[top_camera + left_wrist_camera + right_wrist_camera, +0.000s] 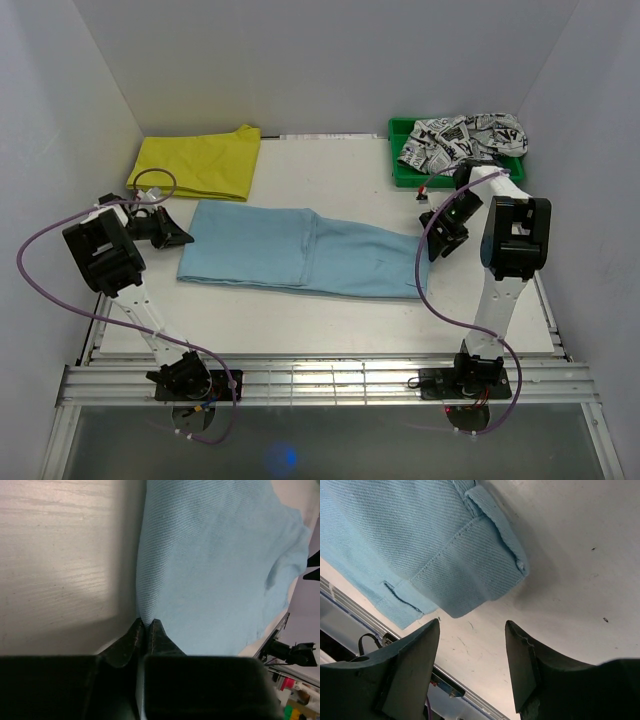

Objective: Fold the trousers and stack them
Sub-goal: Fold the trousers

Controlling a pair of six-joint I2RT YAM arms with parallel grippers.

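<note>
The light blue trousers (300,250) lie flat across the middle of the table, folded lengthwise. My left gripper (183,238) is at their left end. In the left wrist view it (145,623) is shut, with the edge of the blue cloth (215,560) pinched between its tips. My right gripper (437,243) is at the trousers' right end. In the right wrist view it (472,627) is open and empty just above the table, and the waistband corner (465,575) lies just beyond its tips.
A yellow garment (200,165) lies folded at the back left. A green bin (400,168) at the back right holds a black-on-white printed garment (465,138). White walls close in the table on three sides. A metal rail (330,380) runs along the near edge.
</note>
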